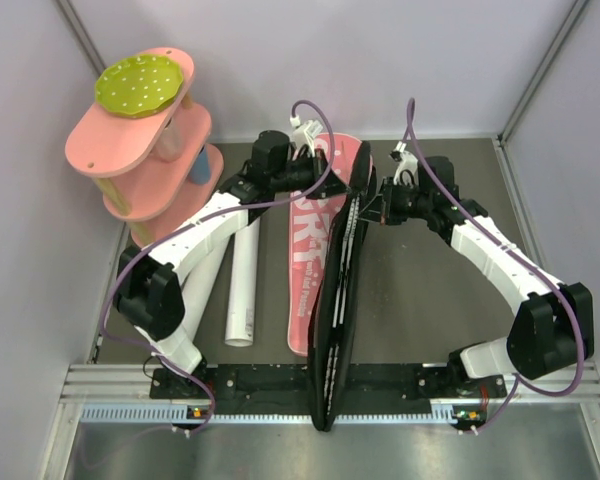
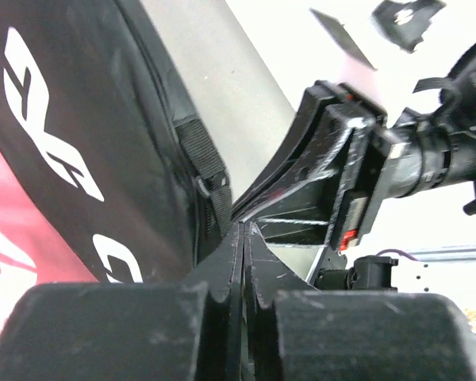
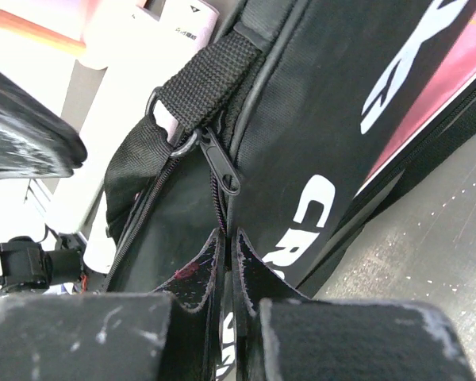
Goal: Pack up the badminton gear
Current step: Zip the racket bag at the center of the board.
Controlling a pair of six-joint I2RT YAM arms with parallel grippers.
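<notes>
Bag (image 1: 335, 300) stands on edge down the centre of the top view. My right fingers (image 3: 254, 274) are clamped shut on its zip seam. My left fingers (image 2: 226, 268) are closed at its rim, hold unclear.

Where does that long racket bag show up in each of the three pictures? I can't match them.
Top external: the racket bag stands on its edge down the middle, between the two arms, with its pink face to the left.
Left wrist: its black face fills the left side.
Right wrist: its black face fills the centre and right.
Shared landmark: the bag's big white lettering shows in all three.
</notes>
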